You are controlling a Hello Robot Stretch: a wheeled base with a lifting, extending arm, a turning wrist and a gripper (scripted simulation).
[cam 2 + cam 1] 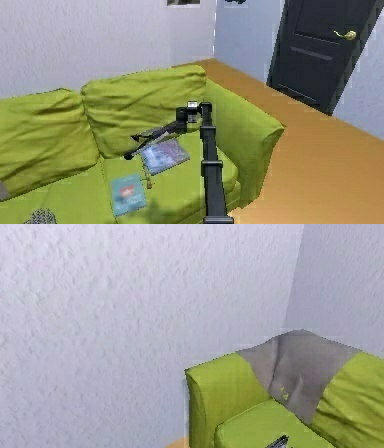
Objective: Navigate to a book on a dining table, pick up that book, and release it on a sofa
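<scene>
Book (166, 153) lies on the sofa (60, 130) seat at the jaws; cannot tell whether they hold anything

A lime-green sofa (130, 100) stands against a pale textured wall (80, 40), with orange-brown floor (320, 170) to its right and a dark door (320, 50) at the far right.

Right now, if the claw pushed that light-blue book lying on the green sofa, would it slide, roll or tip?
The light-blue book lies flat, so it probably won't roll or tip. The sofa seat looks cushioned, so it would likely drag rather than glide. It looks thin, so probably light.
</scene>
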